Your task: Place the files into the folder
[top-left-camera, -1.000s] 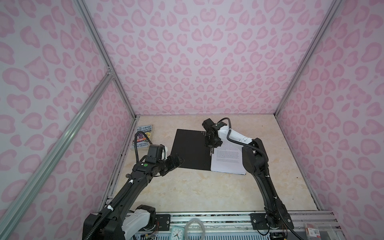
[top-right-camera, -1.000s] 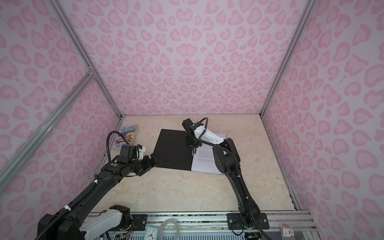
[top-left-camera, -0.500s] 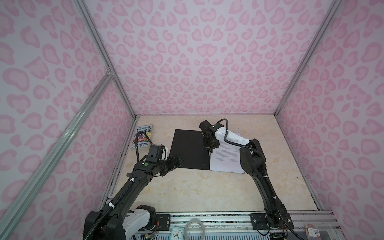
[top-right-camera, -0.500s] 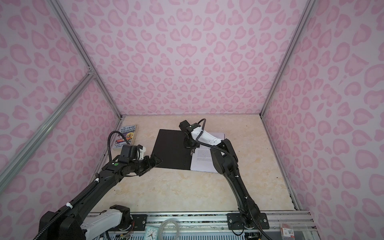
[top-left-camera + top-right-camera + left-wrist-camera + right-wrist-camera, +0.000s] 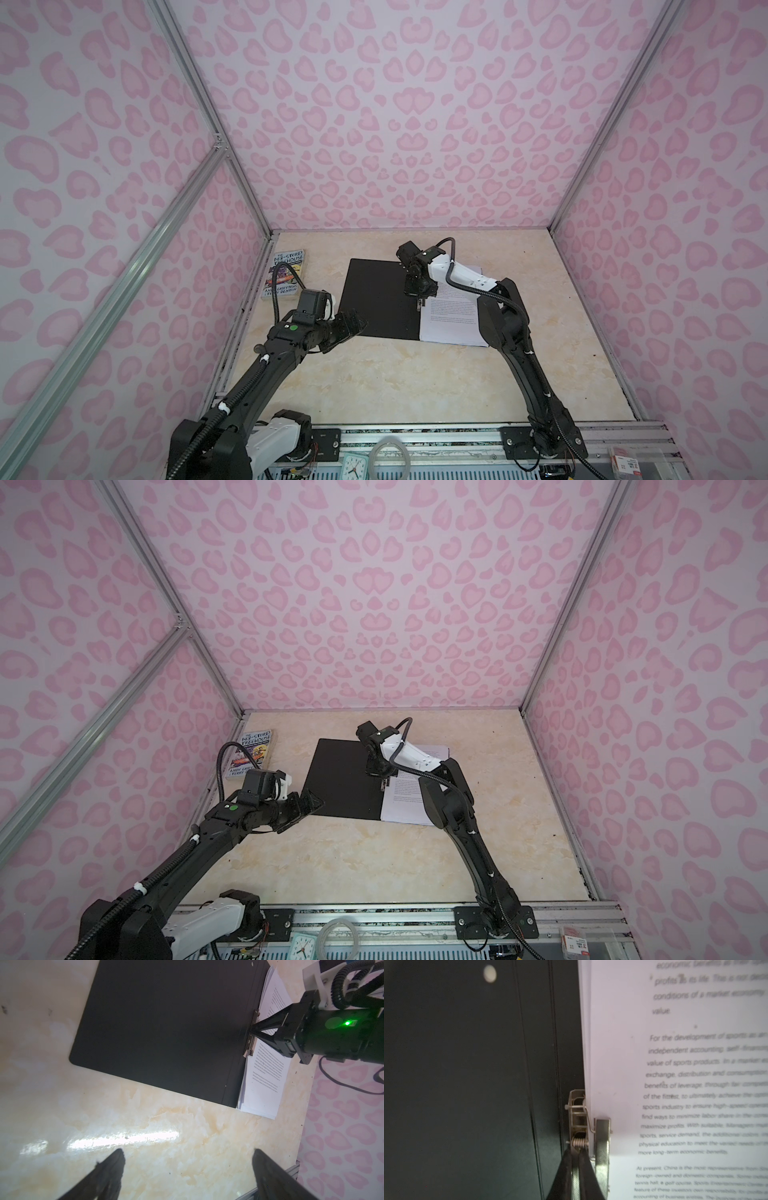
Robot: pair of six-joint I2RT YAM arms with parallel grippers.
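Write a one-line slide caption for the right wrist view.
Right gripper pinches the metal clip at the spine of the open folder, files alongside.

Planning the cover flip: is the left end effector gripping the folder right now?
No. The left end effector hangs wide open over the table, apart from the folder, with nothing between its jaws.

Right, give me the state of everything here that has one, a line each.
folder: open, lying flat, black inside up.
files: stacked flat, one edge under the clip plate.
clip lever: pinched by the right hand; clamped or released, cannot tell.
right hand: shut on the clip lever.
left hand: open, empty, above the table.
book: closed, flat, cover up.
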